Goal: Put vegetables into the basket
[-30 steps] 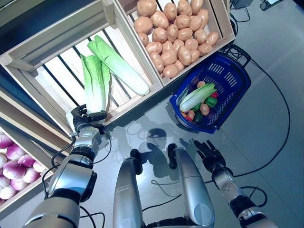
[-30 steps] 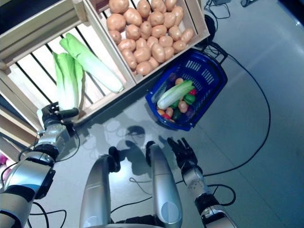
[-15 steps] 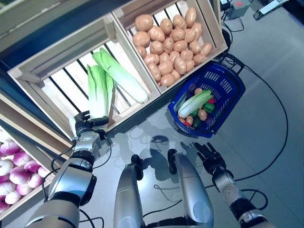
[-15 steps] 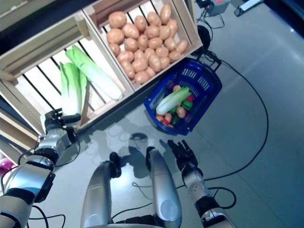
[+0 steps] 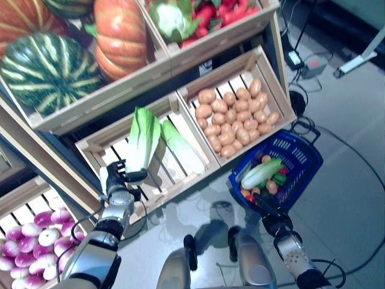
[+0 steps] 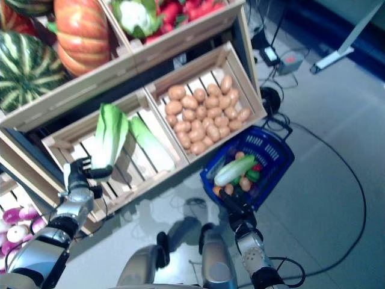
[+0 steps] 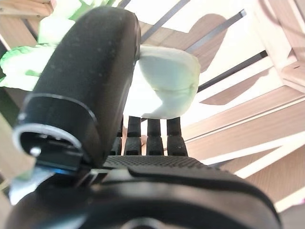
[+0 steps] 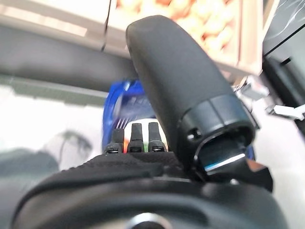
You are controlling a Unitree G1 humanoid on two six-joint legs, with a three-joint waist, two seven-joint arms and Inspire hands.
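Pale-green cabbage (image 5: 142,141) clasped in left hand (image 5: 115,182).

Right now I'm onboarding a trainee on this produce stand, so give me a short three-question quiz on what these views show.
1. True or false: the blue basket already holds vegetables.
2. Which crate does the left robot hand reach into? A) potato crate B) cabbage crate C) pumpkin shelf
3. Fill in: the left robot hand is closed on the pale stem end of a ____.

Key:
1. True: a napa cabbage and small vegetables lie in it.
2. B: the cabbage crate, beside the potato crate.
3. Napa cabbage; its base shows against the thumb. The right robot hand hangs open near the basket.
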